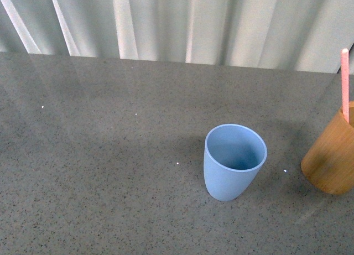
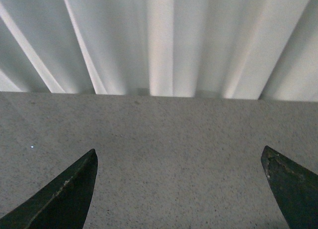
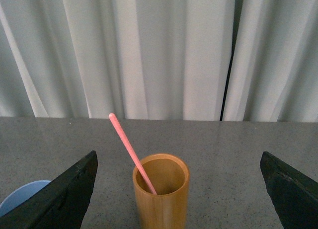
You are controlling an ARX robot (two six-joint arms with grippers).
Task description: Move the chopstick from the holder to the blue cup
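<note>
chopstick (image 3: 130,148) stands leaning inside holder (image 3: 160,204), far right on the counter (image 1: 110,155); blue cup (image 1: 234,162) near it, toward centre, upright, empty. right pincer (image 3: 178,162) spread wide, facing holder, gripping nothing. left pincer (image 2: 179,157) wide too, nothing in it. risks: thin slanted stick may slip a closing grip; a low approach could knock holder over; tilted release might tip the light cup.
</note>
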